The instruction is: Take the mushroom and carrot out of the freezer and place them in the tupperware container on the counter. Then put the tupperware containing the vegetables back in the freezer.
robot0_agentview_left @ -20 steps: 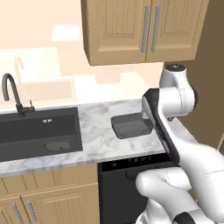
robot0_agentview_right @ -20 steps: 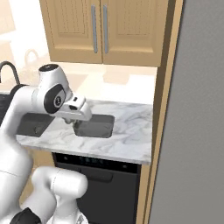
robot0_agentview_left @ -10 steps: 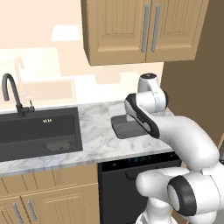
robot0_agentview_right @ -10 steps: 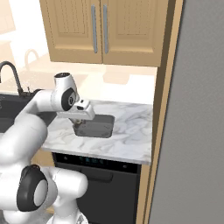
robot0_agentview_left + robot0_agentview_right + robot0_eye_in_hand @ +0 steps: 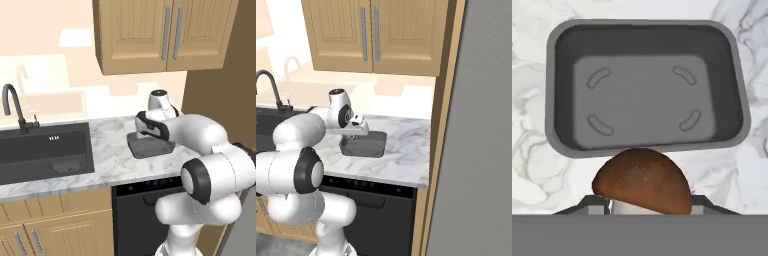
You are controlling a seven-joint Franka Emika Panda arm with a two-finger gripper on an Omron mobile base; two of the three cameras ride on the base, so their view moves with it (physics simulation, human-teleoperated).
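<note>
Above the marble counter [image 5: 532, 165], your gripper [image 5: 643, 202] pinches a brown mushroom [image 5: 643, 182] beside the empty grey tub [image 5: 643, 85]; centre it over the tub before letting go.

Black sink basin [image 5: 45, 152] with dark faucet [image 5: 12, 105], wood cabinets [image 5: 160, 32] above.

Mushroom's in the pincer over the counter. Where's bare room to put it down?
The tupperware container is bare inside, its whole floor free. Around it, open marble counter runs between the tub and the sink, and more lies between the tub and the freezer side. The mushroom in the pincer hangs at the tub's near rim.
</note>
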